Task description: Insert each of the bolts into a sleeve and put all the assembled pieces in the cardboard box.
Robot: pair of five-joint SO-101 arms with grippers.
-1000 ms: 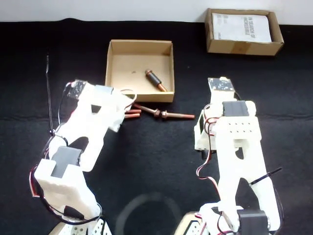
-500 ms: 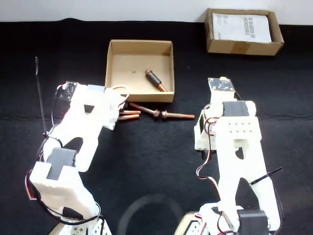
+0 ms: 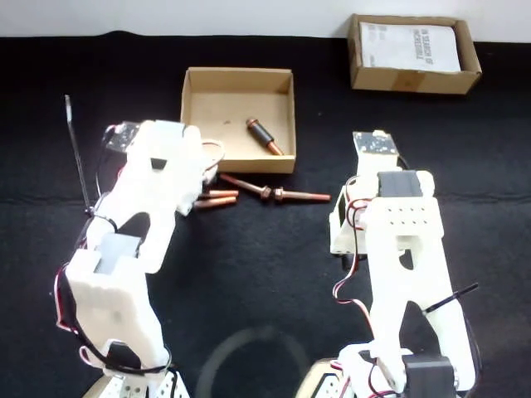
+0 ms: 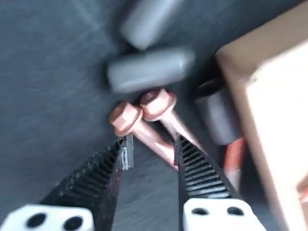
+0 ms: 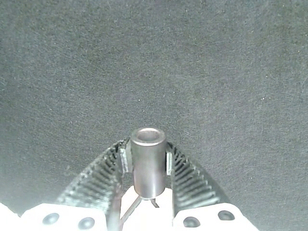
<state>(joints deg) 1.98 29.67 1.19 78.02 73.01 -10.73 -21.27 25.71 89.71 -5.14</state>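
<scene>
1. The tabletop [image 3: 274,274] is covered in black cloth and carries two arms side by side. The left arm [image 3: 141,215] is extended towards the near left corner of the cardboard box [image 3: 249,164]. The right arm [image 3: 398,240] is parked well to the right of that box.
2. A second box [image 3: 415,83] with a printed sheet in it sits at the far right.
3. The cardboard box holds one assembled piece [image 3: 264,136], lying at an angle on its floor.
4. The left tool [image 4: 151,144] is partly open. Its jaws straddle the shank of one of two bolts [image 4: 144,127] that lie side by side with their heads pointing away. No firm clamp is visible.
5. The right tool [image 5: 147,155] is closed on a sleeve [image 5: 148,166], with the bore facing outward above bare cloth.
6. Two further bolts [image 3: 278,194] lie just in front of the box, head to head.
7. Two loose grey sleeves [image 4: 151,70] lie just beyond the bolt heads.

Handling (judgement):
- The bolts look like rigid, light metal with smooth shanks, so they may roll or pivot under a loose pinch.
- Grip one shank at mid-length. This leaves the plain end free for insertion.
- The paired bolts touch, so closing on them may drag both.
- The sleeve is stiff and round. Hold it across its diameter and keep the bore unobstructed.
</scene>
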